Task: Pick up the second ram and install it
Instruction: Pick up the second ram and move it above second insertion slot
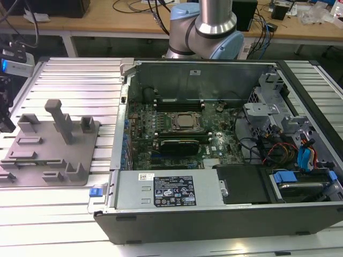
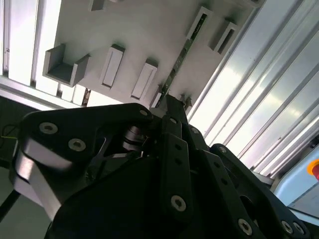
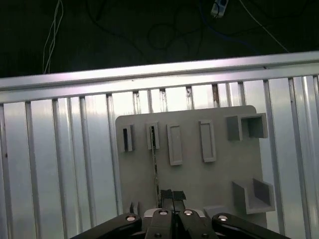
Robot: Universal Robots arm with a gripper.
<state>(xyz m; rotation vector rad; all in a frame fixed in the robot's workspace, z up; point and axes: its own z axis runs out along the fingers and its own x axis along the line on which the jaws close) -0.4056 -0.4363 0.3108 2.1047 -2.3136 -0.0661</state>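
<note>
- On the grey fixture plate (image 3: pixel 199 184), over at the exterior view's left (image 1: pixel 80 155), apart from the open computer case (image 1: pixel 214 214) – that is where the work stands.
- Plate rests on a ribbed aluminium tabletop (image 3: pixel 60 149); the same ribs run beside it in the second wrist view (image 2: pixel 259 74) and in the exterior view (image 1: pixel 69 80).
- the second ram (image 3: pixel 155 167): slim stick seen edge-on, standing on its long edge on the plate. Far end sits in a narrow slotted block (image 3: pixel 153 133); near end sits in another, well below the claw.
- In the second wrist view the ram (image 2: pixel 186 51) shows as a thin green strip crossing the plate at a slant, its near end passing behind the claw's tip.
- Claw (image 3: pixel 172 194) hangs directly over the plate, tip well above the ram's near end; the second wrist view shows its black body and tip (image 2: pixel 173 102) at that same spot.
- Claw shut on nothing; the stick is not held.
- Other blocks on the plate: a second narrow slot block (image 3: pixel 128 138) just beside the ram's, two flat frames (image 3: pixel 175 144) further along, and two open-sided boxes (image 3: pixel 254 196) at the plate's edge.
- Case lies on its side with the lid off; motherboard (image 1: pixel 161 115) exposed, CPU socket (image 1: pixel 185 122) near its middle.
- Arm's base (image 1: pixel 214 21) stands behind the case.
</note>
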